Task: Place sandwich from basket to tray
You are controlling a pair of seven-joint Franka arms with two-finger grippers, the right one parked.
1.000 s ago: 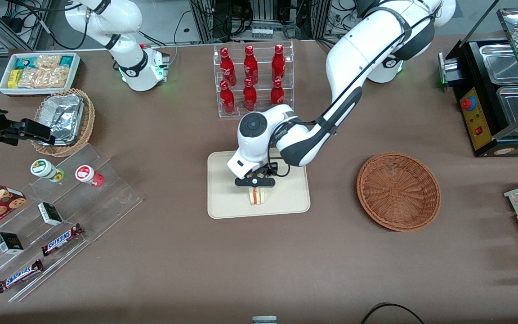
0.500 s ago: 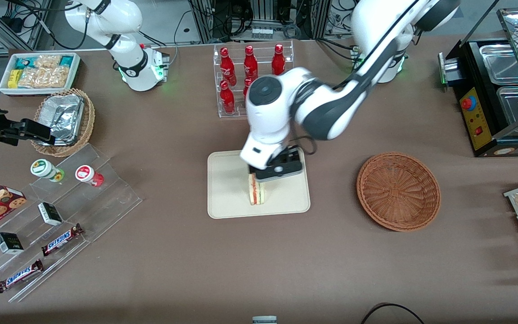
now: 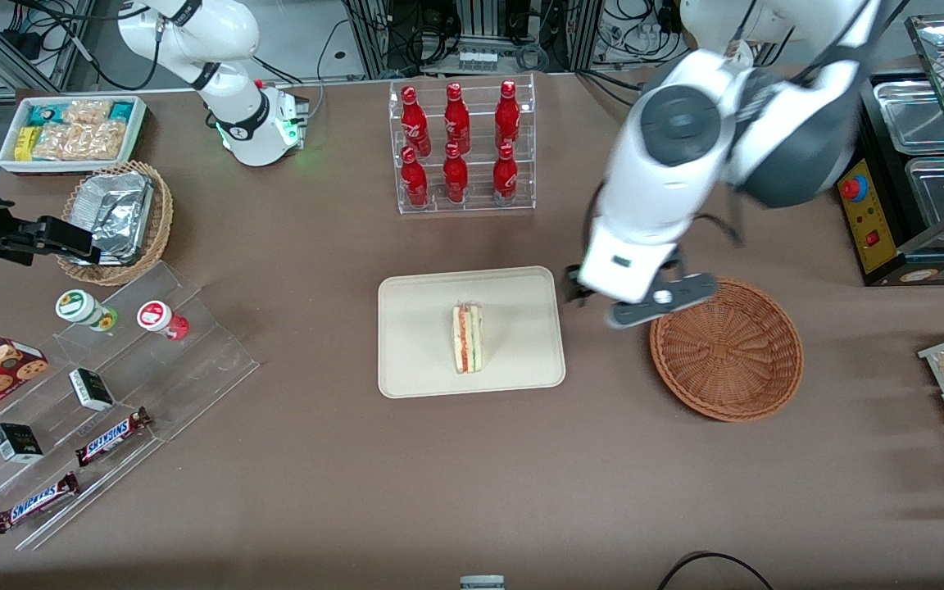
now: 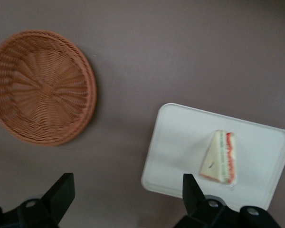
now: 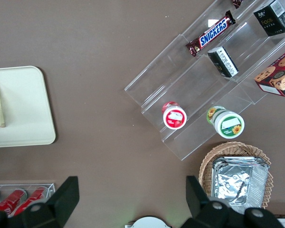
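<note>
While the brown table (image 3: 292, 459) carries plenty else, what matters runs down in size from the cream tray (image 3: 415, 360), lying flat near the middle, to the reddish-brown wicker basket (image 3: 726, 348) beside it toward the working arm's end, now with nothing in it, then the left arm's gripper (image 3: 640, 305), and last the sandwich (image 3: 467, 337). That gripper hangs in the air between tray and basket, above the basket's rim, its jaws spread wide and holding nothing, as the wrist view confirms with both black fingers (image 4: 61, 192) well apart over bare table. The wedge rests on the tray, clear of the rim, red and green filling edge showing; it seems to be standing on its edge, bread faces to the sides, though the front view leaves that uncertain. It looks light, soft and easily crushed, its layers liable to slide apart, so any further hold would best close gently across the two bread faces, near the thick middle rather than the thin tip.
</note>
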